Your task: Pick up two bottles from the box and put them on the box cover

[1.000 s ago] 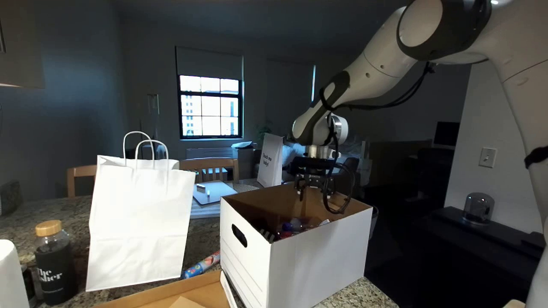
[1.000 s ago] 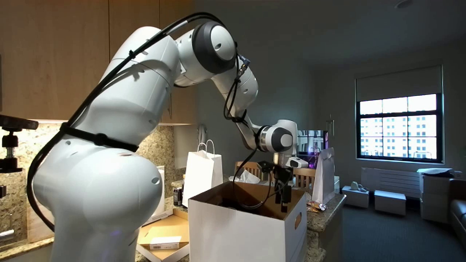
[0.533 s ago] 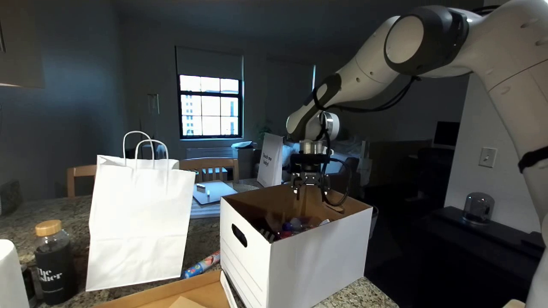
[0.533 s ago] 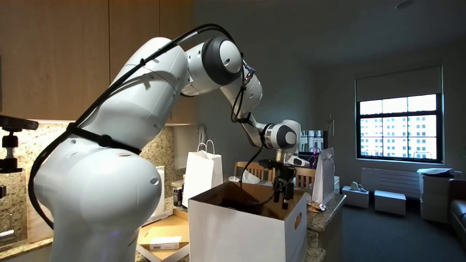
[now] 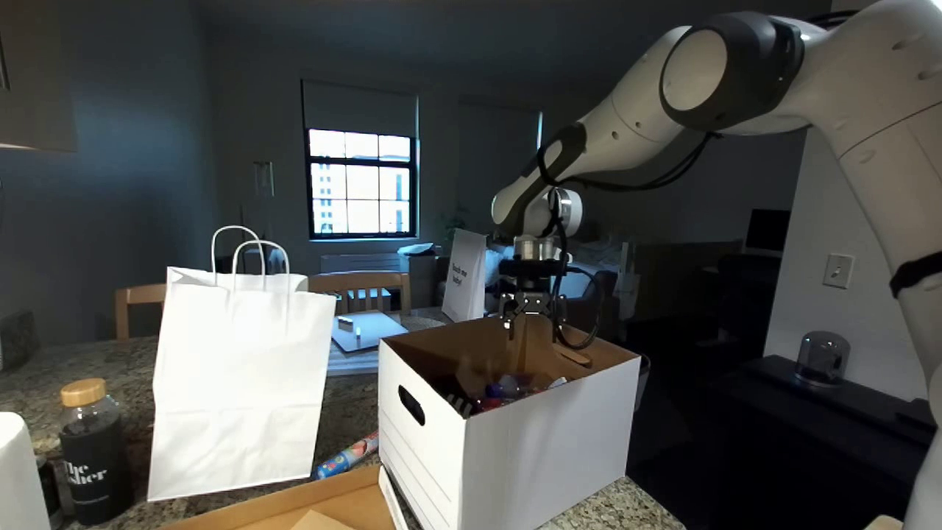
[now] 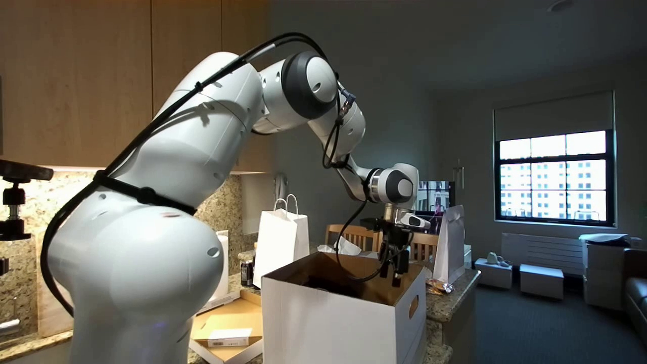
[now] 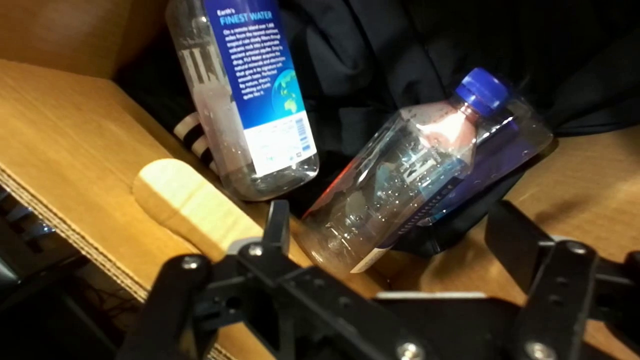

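Fingers spread wide apart, the black pincer point(image 7: 392, 225) hangs at the mouth of the box point(image 5: 552, 442), smooth white outside, plain brown cardboard within, and the wrist view catches ribbed corrugation along its cut edge. Down inside, over dark, creased fabric point(image 7: 400, 40), here's a squarish clear plastic bottle point(image 7: 245, 100) in a glossy blue label point(image 7: 255, 70): "Earth's FINEST WATER", it says, fine white print below, a little globe, then a white barcode panel! Just beside it, slanted across the gap between the fingers in that view, a second see-through bottle point(image 7: 385, 185), blue screw cap point(image 7: 482, 91) on, glints all over its angled shoulders. On the speckled stone bench point(image 5: 611, 508), the shallow brown cover point(image 5: 353, 497) lies right beside the box. A crisp white paper bag point(image 5: 243, 390) stands near it, handles looped; farther along, a wood-topped flask point(image 5: 93, 456), dark-sleeved, its white lettering ending "sher".
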Action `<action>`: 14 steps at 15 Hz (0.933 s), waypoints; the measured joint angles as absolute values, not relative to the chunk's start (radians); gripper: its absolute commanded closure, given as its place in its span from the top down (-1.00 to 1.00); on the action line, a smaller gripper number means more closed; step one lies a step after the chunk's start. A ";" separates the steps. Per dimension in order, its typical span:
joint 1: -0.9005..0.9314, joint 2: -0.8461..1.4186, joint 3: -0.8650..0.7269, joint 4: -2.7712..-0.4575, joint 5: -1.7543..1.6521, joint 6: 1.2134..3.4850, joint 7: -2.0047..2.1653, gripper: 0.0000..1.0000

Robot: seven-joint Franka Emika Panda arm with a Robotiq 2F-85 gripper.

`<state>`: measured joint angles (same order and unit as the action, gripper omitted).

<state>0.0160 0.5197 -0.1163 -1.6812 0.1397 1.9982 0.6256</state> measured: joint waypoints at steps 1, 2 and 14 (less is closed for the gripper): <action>0.016 0.520 -0.116 -1.681 0.140 1.998 0.626 1.00; 0.016 0.520 -0.116 -1.681 0.140 1.998 0.626 1.00; 0.001 0.797 -0.083 -1.209 0.139 1.670 0.500 1.00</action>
